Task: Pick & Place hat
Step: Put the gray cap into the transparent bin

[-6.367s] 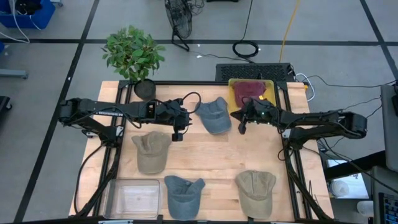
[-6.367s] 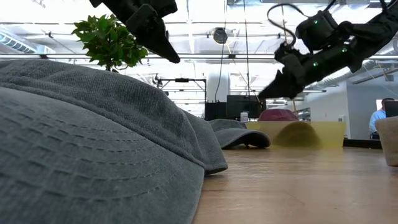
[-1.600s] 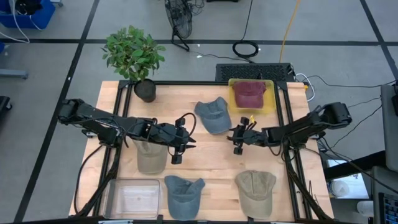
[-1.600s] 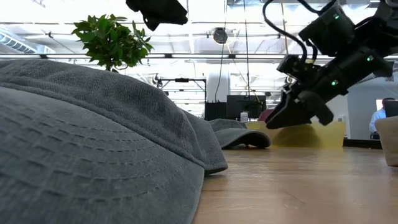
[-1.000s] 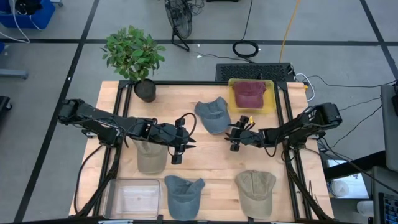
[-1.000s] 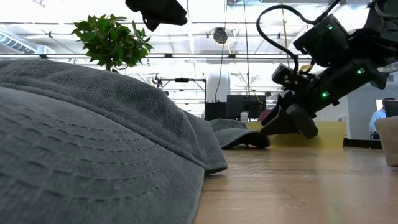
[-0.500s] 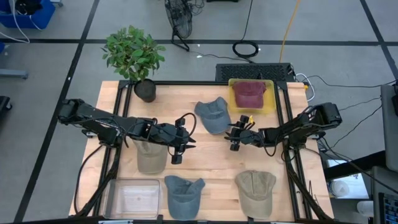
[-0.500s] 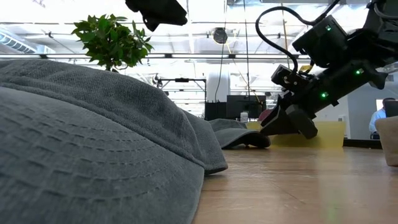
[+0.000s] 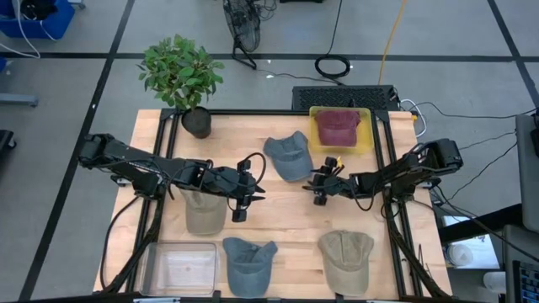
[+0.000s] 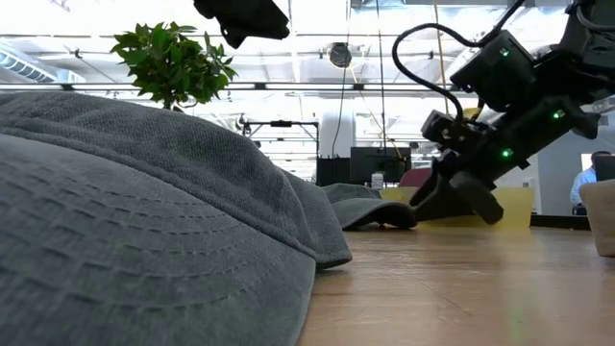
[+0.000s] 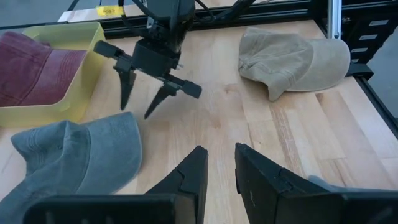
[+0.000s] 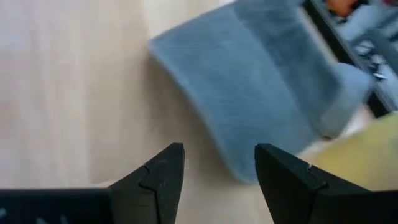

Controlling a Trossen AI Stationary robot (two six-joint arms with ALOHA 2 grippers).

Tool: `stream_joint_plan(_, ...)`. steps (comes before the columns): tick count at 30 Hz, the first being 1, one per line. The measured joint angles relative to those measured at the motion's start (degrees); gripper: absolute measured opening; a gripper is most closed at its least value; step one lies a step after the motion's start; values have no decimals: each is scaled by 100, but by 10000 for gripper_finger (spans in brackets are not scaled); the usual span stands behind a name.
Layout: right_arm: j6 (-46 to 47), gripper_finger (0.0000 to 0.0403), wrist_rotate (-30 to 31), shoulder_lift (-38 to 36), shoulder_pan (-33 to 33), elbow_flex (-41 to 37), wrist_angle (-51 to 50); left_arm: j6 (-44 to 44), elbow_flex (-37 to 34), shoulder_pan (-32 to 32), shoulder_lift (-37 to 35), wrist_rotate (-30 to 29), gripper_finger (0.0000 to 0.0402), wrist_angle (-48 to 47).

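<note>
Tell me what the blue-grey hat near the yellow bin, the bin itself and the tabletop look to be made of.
Blue-grey hat: soft woven cloth, probably washed cotton; faded and matte.
Yellow bin: likely plastic; thin, smooth, uniformly coloured walls.
Tabletop: wood, pale, with visible grain and plank seams.

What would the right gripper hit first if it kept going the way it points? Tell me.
Most likely the brim of the grey-blue cap, which lies just ahead of the right gripper and its open fingers, with bare table beside it. Depth is hard to judge.
</note>
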Motion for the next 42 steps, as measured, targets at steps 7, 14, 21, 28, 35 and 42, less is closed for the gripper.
stream_joint_plan(7, 67, 180, 3, 0, -99, 2, 106, -4, 0, 2, 2, 2, 88, -2)
stream_joint_plan(14, 233, 180, -9, 0, -196, 2, 222, -13, 0, 2, 2, 2, 88, -2)
stream_joint_plan(21, 210, 180, -166, 0, -214, 2, 250, -11, 0, 2, 2, 0, 88, -2)
stream_joint_plan(28, 212, 180, -159, 30, -215, 2, 343, -9, 0, 2, 2, 0, 88, 13)
stream_joint_plan(35, 41, 180, -114, 668, -221, 9, 954, -4, 0, 2, 2, -4, 88, 31)
stream_joint_plan(42, 55, 160, 39, 979, -223, 11, 1326, 41, 0, 2, 2, -7, 88, 33)
